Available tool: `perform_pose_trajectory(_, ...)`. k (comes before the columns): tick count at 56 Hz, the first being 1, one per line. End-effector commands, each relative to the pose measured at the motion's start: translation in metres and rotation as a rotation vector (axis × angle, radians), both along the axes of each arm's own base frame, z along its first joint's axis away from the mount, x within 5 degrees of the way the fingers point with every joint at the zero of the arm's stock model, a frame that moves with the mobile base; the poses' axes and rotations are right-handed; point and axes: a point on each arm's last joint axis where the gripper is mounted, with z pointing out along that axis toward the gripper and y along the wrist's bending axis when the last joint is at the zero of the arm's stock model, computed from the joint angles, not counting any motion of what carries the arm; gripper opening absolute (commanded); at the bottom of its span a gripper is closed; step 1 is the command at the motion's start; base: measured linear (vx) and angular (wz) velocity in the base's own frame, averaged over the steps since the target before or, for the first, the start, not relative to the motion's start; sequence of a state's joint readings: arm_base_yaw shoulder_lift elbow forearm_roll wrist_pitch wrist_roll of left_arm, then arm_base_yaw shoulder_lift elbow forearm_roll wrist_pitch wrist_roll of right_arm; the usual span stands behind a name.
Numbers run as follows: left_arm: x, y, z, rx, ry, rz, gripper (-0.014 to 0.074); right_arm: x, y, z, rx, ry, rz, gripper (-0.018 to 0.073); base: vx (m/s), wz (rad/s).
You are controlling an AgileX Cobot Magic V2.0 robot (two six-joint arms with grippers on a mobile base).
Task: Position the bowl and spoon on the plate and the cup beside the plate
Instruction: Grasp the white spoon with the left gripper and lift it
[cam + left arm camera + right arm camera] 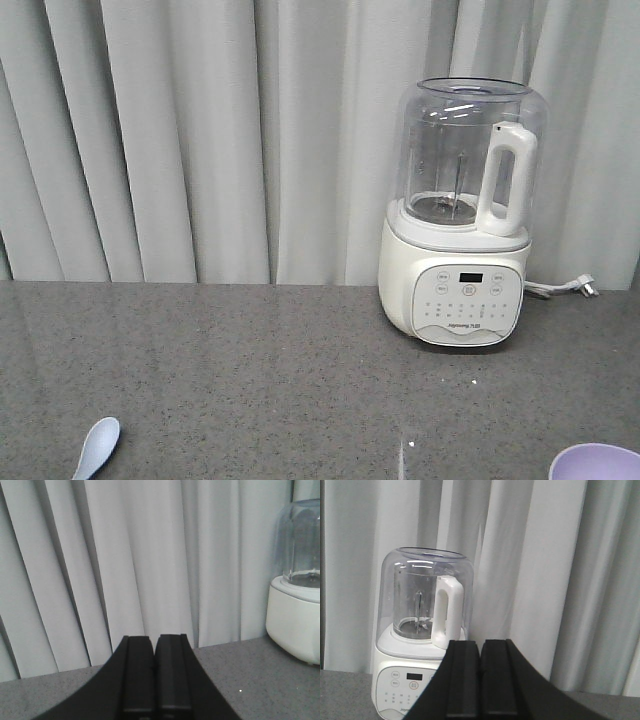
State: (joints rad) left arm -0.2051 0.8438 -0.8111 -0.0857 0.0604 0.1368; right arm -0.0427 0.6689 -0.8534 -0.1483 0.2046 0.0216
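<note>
**Exterior front-facing view.** A speckled grey stone-look counter [250, 380] runs up to a pleated pale grey curtain [200, 130]. A white blender [460, 240] with a clear plastic jar and a white handle stands at the right rear of the counter, its control panel facing the camera. Its white power plug [583, 286] lies on the counter just behind it to the right. The short pale blue-white spoon [98, 445] lies at the lower left edge of the view, its broad scoop uppermost and its handle cut off by the frame. The small round lilac-purple bowl [598, 463] sits at the lower right corner, only its upper rim in view. Spoon and bowl are well apart.

**Left wrist-mounted view.** The black left gripper [154, 645] has its two fingers pressed together, with only a thin seam between them and nothing held. The curtain and part of the blender lie beyond.

**Right wrist-mounted view.** The black right gripper [480, 650] is likewise closed and holds nothing. The blender stands beyond it to the left.
</note>
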Motion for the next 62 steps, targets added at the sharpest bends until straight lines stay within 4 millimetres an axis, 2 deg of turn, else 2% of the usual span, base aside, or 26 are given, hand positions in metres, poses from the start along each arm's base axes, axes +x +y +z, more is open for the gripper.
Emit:
perform_pose_trajectory(1,0.001,0.001,0.019,-0.028,-0.115,0.009,0.0082,-0.002,0.001,0.017,-0.028,-0.105,0.006,0.008,0.0,0.0)
perform_pose_trajectory(6,0.002,0.0,0.018,-0.027,-0.113,0.009,0.0181,-0.002,0.001,0.017,-0.027,-0.105,0.006,0.02,0.0,0.0)
perform_pose_trajectory(14,0.002,0.0,0.017,-0.022,-0.095,0.007,0.0442,-0.002,0.001,0.016,-0.024,-0.1,0.006,0.044,0.0,0.0)
perform_pose_trajectory(20,0.003,0.0,0.018,-0.047,-0.109,0.009,0.0585,-0.002,0.001,0.016,-0.024,-0.1,0.006,0.0561,0.0,0.0)
perform_pose_trajectory(21,0.006,-0.001,0.013,-0.077,-0.056,0.004,0.0636,-0.002,0.001,0.016,-0.022,-0.1,0.007,0.0599,0.0,0.0)
perform_pose_trajectory(30,0.021,-0.006,-0.003,0.006,0.241,-0.015,0.0599,-0.002,0.001,0.016,0.024,-0.104,0.013,0.0585,0.0,0.0)
perform_pose_trajectory(39,0.059,-0.013,-0.014,0.08,0.54,-0.002,0.0557,-0.002,0.001,0.017,0.031,-0.108,0.014,0.0585,0.0,0.0)
perform_pose_trajectory(46,0.092,-0.015,-0.043,0.098,0.752,0.075,0.0554,-0.002,0.001,0.017,0.032,-0.107,0.014,0.0585,0.0,0.0)
perform_pose_trajectory(51,0.109,-0.018,-0.072,0.114,0.892,0.089,0.0554,-0.002,0.001,0.017,0.032,-0.107,0.014,0.0585,0.0,0.0)
perform_pose_trajectory(55,0.119,-0.02,-0.094,0.137,0.993,0.095,0.0554,-0.002,0.001,0.017,0.032,-0.107,0.014,0.0585,0.0,0.0)
perform_pose_trajectory(62,0.131,-0.024,-0.121,0.139,1.099,0.094,0.0554,-0.002,0.001,0.017,0.03,-0.107,0.014,0.0585,0.0,0.0)
